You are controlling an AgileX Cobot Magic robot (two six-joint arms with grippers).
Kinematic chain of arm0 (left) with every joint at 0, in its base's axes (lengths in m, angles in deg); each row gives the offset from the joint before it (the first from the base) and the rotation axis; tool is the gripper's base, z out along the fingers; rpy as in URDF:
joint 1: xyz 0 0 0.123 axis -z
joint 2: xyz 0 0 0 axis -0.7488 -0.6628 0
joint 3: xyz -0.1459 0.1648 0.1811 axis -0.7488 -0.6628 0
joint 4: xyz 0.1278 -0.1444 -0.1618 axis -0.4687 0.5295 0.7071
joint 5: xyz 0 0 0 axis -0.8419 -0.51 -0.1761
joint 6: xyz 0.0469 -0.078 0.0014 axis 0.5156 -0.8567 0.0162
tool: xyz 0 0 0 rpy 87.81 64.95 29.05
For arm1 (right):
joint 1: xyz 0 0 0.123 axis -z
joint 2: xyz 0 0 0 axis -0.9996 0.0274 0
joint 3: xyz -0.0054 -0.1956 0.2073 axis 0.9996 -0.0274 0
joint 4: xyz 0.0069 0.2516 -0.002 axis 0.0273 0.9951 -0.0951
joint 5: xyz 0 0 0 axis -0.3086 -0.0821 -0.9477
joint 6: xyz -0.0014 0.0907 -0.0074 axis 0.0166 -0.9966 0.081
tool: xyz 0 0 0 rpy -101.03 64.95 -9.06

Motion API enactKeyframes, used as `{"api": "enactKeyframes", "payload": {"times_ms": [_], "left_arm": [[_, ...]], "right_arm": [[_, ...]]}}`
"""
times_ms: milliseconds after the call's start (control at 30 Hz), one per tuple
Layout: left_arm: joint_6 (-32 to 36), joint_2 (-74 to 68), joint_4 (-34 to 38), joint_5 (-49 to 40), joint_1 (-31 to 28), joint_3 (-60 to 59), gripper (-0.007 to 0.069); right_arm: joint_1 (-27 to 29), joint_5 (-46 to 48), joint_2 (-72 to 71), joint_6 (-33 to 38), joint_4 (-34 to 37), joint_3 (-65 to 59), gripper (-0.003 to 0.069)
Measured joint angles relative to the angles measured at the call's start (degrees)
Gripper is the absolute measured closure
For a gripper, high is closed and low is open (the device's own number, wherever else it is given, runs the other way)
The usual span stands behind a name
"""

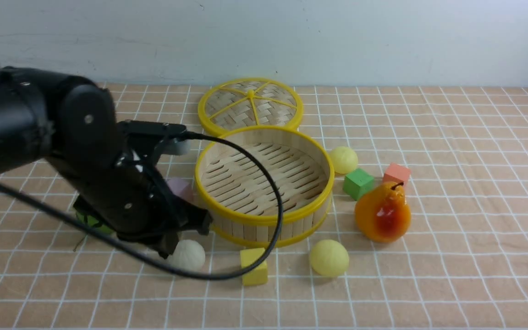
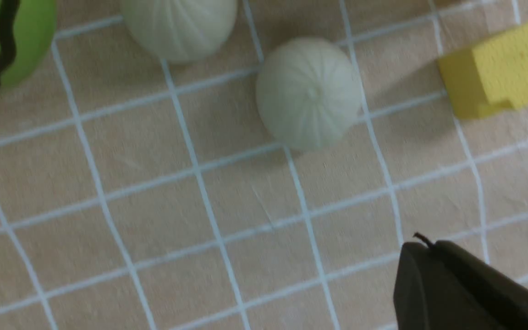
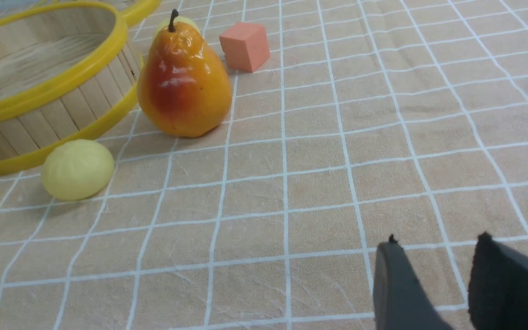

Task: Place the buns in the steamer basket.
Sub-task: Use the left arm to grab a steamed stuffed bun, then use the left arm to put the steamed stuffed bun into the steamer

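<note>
Here: white bun (image 2: 309, 94) pleat-centre upward; basket (image 1: 245, 228) upright.

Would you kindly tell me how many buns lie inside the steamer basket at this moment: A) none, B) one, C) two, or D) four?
A: the steamer basket shows only its bare slatted floor, while the off-white bun, the near yellow bun and the far yellow bun sit outside it.

worktop (image 1: 452, 256): tan, white grid | woven disc (image 1: 250, 106): flat, yellow rim and spokes, at back | pear (image 1: 383, 213): orange, red blush, upright, right of centre | green cube (image 1: 358, 183), salmon cube (image 1: 396, 174): just behind pear, apart | yellow cube (image 1: 254, 266): front centre | striped green ball (image 2: 2, 41): left wrist view
</note>
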Motion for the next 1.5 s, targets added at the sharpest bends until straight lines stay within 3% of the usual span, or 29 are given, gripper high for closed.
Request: {"api": "enactKeyframes", "payload": {"times_ms": [100, 167, 400, 567, 833, 1000, 1200, 1500], "left_arm": [[0.01, -4.94, -0.46, -0.34, -0.12, 3.90, 0.0627], [0.96, -8.23, -0.63, -0.82, -0.19, 5.98, 0.0580], [1.94, -13.55, -3.99, -0.11, -0.19, 7.51, 0.0342], [-0.01, -14.88, -6.01, 2.14, -0.31, 7.51, 0.0303], [-0.49, -16.99, -5.82, 4.64, -0.31, 7.63, 0.0348], [-0.49, -18.22, -5.63, 4.87, -0.31, 7.63, 0.0419], [-0.49, -16.78, -5.69, 2.44, 0.33, 7.82, 0.0629], [-0.67, -8.62, -5.39, -1.95, 5.71, 17.67, 0.0633]], "right_arm": [[0.00, 0.00, 0.00, 0.00, 0.00, 0.00, 0.0419], [0.00, 0.00, 0.00, 0.00, 0.00, 0.00, 0.0419], [0.00, 0.00, 0.00, 0.00, 0.00, 0.00, 0.0419], [0.00, 0.00, 0.00, 0.00, 0.00, 0.00, 0.0419], [0.00, 0.00, 0.00, 0.00, 0.00, 0.00, 0.0419], [0.00, 0.00, 0.00, 0.00, 0.00, 0.00, 0.0419], [0.00, 0.00, 0.00, 0.00, 0.00, 0.00, 0.0419], [0.00, 0.00, 0.00, 0.00, 0.00, 0.00, 0.0419]]}}
